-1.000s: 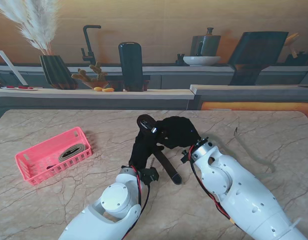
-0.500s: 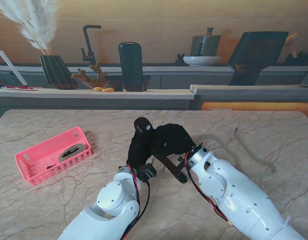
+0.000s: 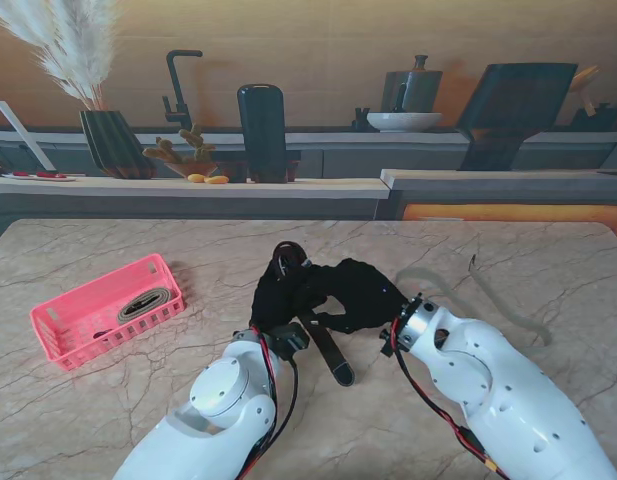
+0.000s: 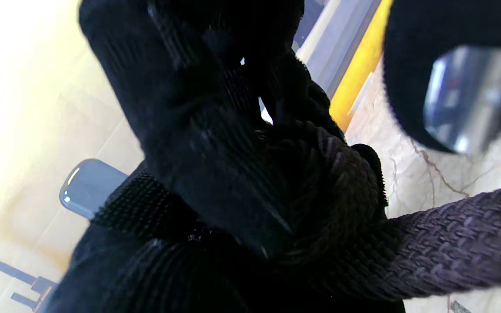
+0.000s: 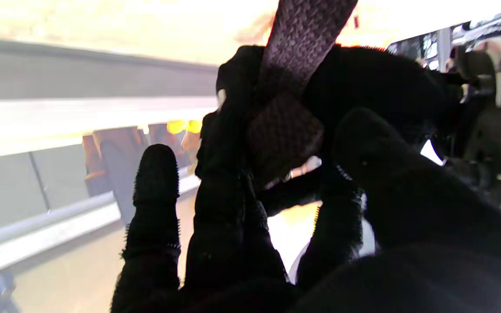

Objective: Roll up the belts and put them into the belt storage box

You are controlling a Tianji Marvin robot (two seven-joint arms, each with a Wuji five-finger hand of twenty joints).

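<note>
The dark woven belt [image 3: 323, 335] is held mid-table, clear of the marble table [image 3: 508, 270], partly wound into a small coil between both gloved hands; the coil shows clearly in the left wrist view [image 4: 320, 191] and the right wrist view [image 5: 283, 134]. A loose tail is left hanging from the coil toward me, its tip lying near the left forearm. The left hand [image 3: 278, 295] is clamped around the coil, likely acting as the core holder so the turns do not spring open. The right hand [image 3: 363, 290] is curled over the coil's other side, fingers [image 5: 157, 174] partly spread; contact with the belt looks probable, a firm grip cannot be confirmed. Judged step: rolling in progress, tail not yet taken up. The pink belt storage box [image 3: 53, 335] sits well apart on the left, and a rolled tan belt [image 3: 143, 303] is already laid inside it, so transfer comes after winding is finished. A pale second strap [image 3: 488, 300] is seen lying on the table to the right, presumably queued. No brand, label or readable writing is made out on belt, box or gloves.
</note>
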